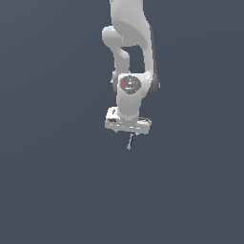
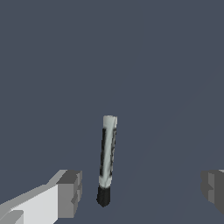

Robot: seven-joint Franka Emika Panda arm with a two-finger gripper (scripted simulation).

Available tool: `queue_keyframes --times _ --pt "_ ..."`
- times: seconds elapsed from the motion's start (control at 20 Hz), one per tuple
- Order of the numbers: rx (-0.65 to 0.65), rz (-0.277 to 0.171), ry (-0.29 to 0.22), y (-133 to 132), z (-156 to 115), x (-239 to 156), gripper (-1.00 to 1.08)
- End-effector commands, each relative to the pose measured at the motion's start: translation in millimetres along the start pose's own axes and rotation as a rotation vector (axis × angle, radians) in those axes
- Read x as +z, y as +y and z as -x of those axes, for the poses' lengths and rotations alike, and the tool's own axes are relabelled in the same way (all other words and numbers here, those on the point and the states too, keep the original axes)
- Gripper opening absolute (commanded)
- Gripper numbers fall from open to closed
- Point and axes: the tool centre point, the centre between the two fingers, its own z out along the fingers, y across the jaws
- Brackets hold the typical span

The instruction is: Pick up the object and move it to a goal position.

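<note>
The object (image 2: 107, 159) is a thin rod, pale grey with dark streaks along its length and black at one end. In the wrist view it lies between my gripper's (image 2: 140, 190) two grey fingertips (image 2: 70, 192), much nearer to one of them and touching neither. The jaws stand wide apart, so the gripper is open with nothing held. In the exterior view the white gripper (image 1: 127, 133) points downward, and the object (image 1: 130, 141) shows just beneath it as a small slanted sliver. Whether it rests on a surface cannot be told.
Only a uniform dark blue-grey background surrounds the arm (image 1: 128, 57) in both views. No other objects, containers, edges or goal marker show.
</note>
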Motion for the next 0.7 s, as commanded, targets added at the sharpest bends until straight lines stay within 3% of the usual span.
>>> queue_keyframes --times 0.0,0.65 --pt "0.032 -0.006 0.005 -9.2 6.3 12.0 1.00" --pt "0.088 -0.016 0.012 -25.1 19.5 33.5 1.00"
